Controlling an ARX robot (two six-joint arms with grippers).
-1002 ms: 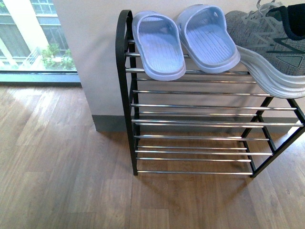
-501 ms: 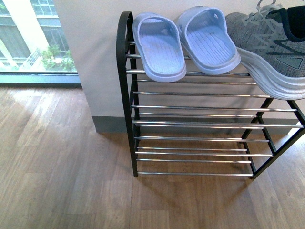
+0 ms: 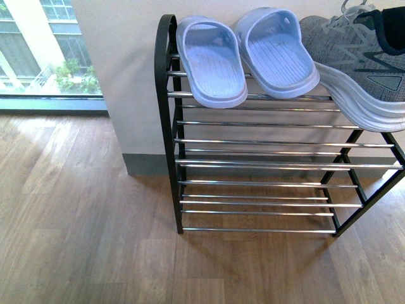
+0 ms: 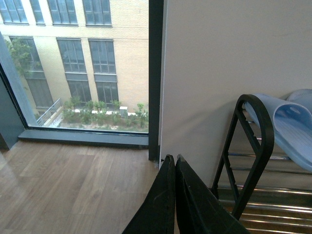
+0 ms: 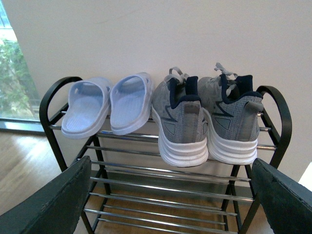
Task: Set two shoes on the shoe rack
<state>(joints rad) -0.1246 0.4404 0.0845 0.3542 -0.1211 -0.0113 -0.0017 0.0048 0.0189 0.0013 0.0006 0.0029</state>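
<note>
Both grey knit shoes stand side by side on the top shelf of the shoe rack (image 5: 280, 117), white heels toward the right wrist camera: one shoe (image 5: 180, 122) beside the slippers, the other shoe (image 5: 234, 119) by the rack's arched end. My right gripper (image 5: 171, 163) is open and empty, in front of the rack and apart from it, one finger (image 5: 53, 200) at each side of the view. The front view shows one shoe (image 3: 361, 57) on the shoe rack (image 3: 166, 126) and neither arm. My left gripper (image 4: 174, 158) is shut on nothing, off the rack's end frame (image 4: 258, 146).
Two pale blue slippers (image 3: 212, 60) (image 3: 278, 50) lie on the top shelf beside the shoes. The rack stands against a beige wall (image 3: 120, 76) on a wooden floor (image 3: 82, 221). A floor-length window (image 4: 83, 68) is to the left of the wall.
In the front view the whole scene looks much the same as a second ago. The shoes and slippers keep their places on the rack.
</note>
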